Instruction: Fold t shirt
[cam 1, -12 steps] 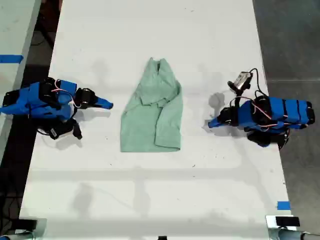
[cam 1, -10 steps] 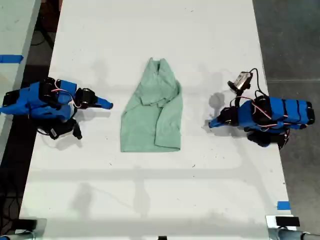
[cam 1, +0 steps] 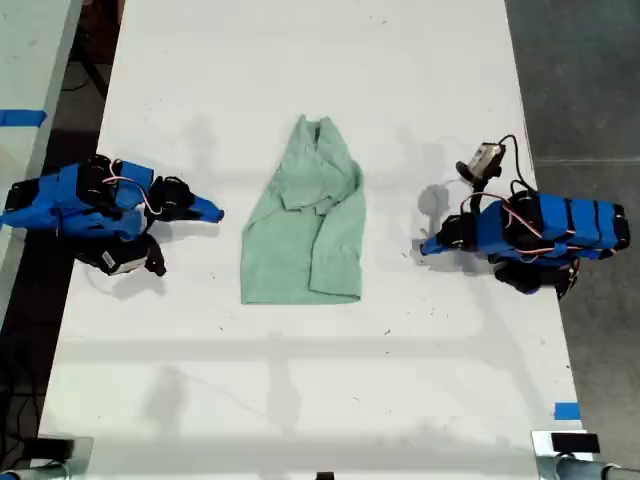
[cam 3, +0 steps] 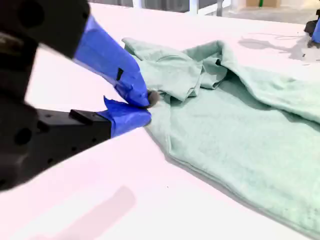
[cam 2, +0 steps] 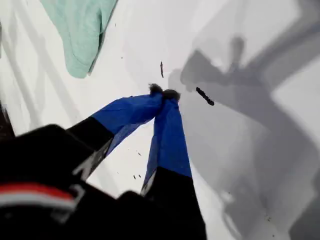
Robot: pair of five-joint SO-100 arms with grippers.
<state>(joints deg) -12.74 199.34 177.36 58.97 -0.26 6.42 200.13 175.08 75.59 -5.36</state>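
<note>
The pale mint-green t shirt [cam 1: 305,235] lies folded lengthwise at the middle of the white table [cam 1: 300,380], with its collar end toward the exterior view's top. My first gripper [cam 1: 425,245] is shut and empty on the table at the exterior view's right, a short gap from the shirt's edge. In the first wrist view its blue fingertips [cam 2: 162,92] meet, and a corner of the t shirt [cam 2: 80,30] shows beyond them. My second gripper [cam 1: 215,212] sits at the exterior view's left, shut, tips [cam 3: 146,106] just short of the t shirt [cam 3: 240,130].
A neighbouring table with blue tape [cam 1: 20,117] stands at the exterior view's left. Another blue tape mark [cam 1: 566,410] sits near the table's edge at the exterior view's lower right. Dark floor [cam 1: 590,80] runs along the exterior view's right.
Both grippers have drawn back very slightly from the t shirt. The shirt has not moved.
</note>
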